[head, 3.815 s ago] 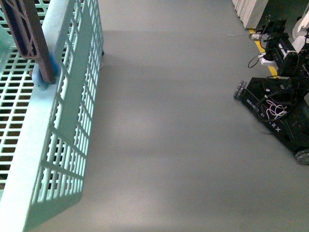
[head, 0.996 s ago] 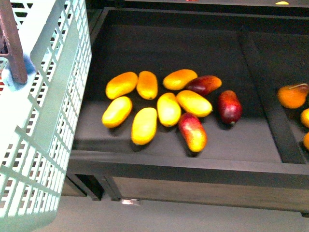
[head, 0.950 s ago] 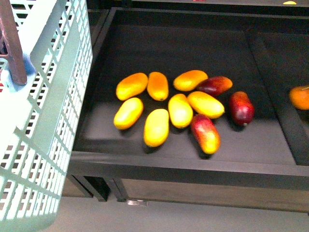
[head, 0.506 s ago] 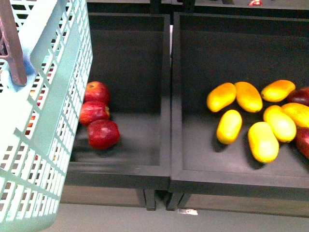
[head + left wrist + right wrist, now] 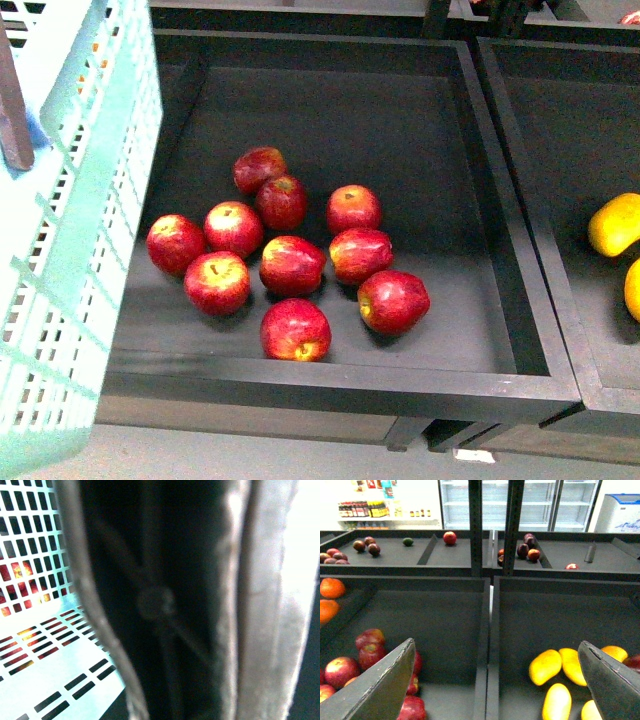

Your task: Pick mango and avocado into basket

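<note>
Apples (image 5: 290,265) now central, basket (image 5: 90,200) at left.

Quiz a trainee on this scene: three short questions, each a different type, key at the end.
1. True or false: the right gripper is shut.
2. Multiple choice: in the front view, the bin next to the basket holds A) oranges, B) red apples, C) avocados.
3. Fill in: in the front view, the yellow mangoes lie to the apples' ____.
Key: 1 false, its fingers stand wide apart; 2 B; 3 right.
</note>
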You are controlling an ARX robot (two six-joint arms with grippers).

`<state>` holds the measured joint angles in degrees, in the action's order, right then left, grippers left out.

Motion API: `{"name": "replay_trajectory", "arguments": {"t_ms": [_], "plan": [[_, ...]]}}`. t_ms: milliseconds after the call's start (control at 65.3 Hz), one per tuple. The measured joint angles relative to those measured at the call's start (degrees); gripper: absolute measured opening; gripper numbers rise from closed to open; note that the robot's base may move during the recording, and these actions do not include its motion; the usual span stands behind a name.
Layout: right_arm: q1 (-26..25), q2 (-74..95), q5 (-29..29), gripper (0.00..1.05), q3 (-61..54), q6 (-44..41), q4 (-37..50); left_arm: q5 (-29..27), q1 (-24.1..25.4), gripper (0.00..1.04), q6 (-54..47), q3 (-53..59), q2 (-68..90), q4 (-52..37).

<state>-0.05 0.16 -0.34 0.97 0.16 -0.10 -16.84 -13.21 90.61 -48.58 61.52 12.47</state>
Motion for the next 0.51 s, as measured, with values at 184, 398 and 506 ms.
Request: {"name": "replay_trajectory", "arguments": {"t_ms": [184,398,506], "plan": [[0.0,0.0,0.2,0.96,0.0,0.0,0.0,7.6,-1.7,0.14,-8.4,-6.4,5.0,10.8],[0.0,0.0,0.2,0.96,0.0,0.0,0.0,10.0,-10.2,0.14,-25.1,-23.3,23.9,15.0],[0.0,0.0,0.2,0.96,0.0,0.0,0.0,13.0,-15.0,0.14,-26.7,-31.1,31.8,15.5]]}}
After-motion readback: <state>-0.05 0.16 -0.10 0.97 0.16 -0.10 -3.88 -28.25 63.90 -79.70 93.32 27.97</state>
